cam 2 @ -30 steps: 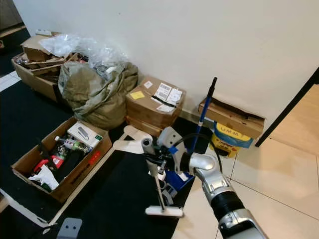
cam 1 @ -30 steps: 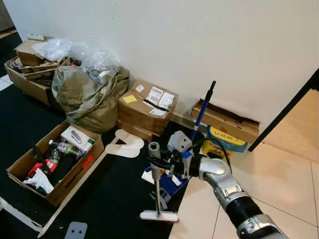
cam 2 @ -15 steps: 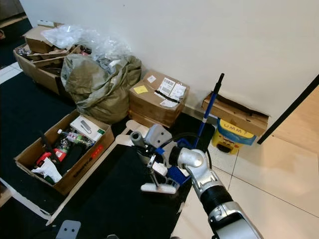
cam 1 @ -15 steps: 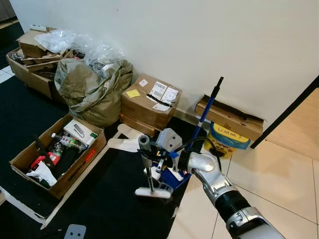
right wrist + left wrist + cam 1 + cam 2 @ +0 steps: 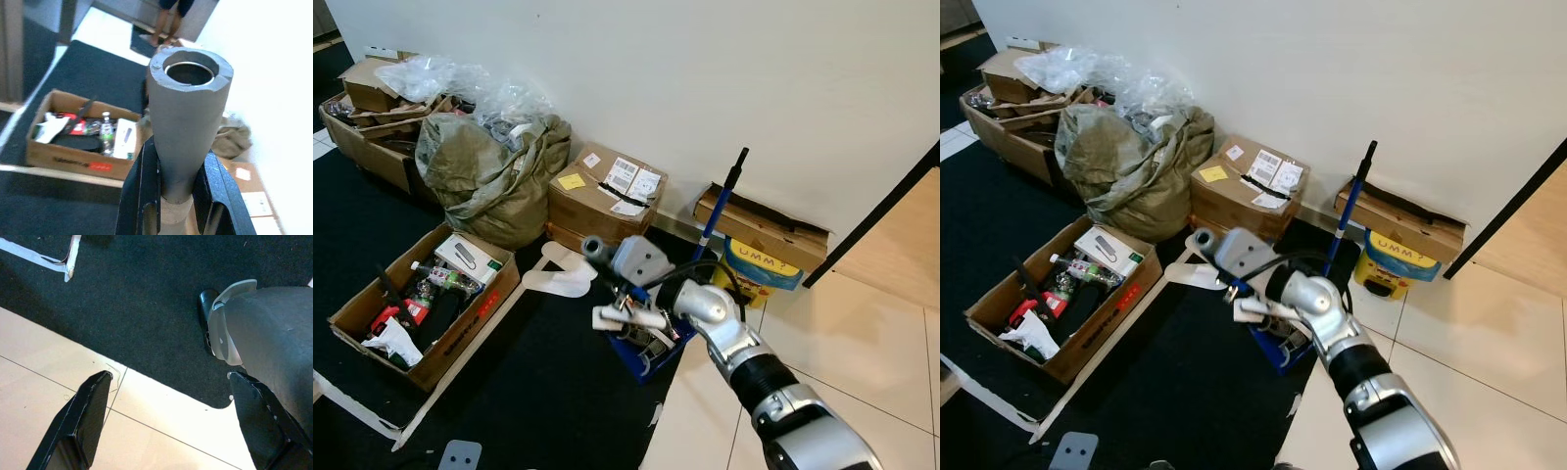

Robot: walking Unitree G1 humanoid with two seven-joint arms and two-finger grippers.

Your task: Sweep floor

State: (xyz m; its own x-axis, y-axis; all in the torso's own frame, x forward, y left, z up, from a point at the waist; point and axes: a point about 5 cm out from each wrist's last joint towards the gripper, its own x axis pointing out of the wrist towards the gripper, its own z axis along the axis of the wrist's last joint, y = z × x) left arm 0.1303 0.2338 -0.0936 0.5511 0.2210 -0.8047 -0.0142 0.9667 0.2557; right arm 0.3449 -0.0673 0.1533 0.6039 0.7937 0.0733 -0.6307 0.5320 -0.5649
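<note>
Ahead, right gripper [image 5: 178, 196] clamps grey tube [image 5: 188, 117]; left gripper [image 5: 166, 426] spread apart; cardboard boxes [image 5: 603, 201], yellow bin [image 5: 646, 345] crowd wall

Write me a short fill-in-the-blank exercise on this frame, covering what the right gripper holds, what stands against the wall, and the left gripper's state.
1. The right gripper is shut on a grey ____ handle.
2. The blue-handled broom leans against the ____.
3. In the left wrist view, the left gripper hangs with its fingers ____ above the floor.
4. The open cardboard box of odds and ends sits on the ____ carpet.

Missing words: broom; wall; open; black
</note>
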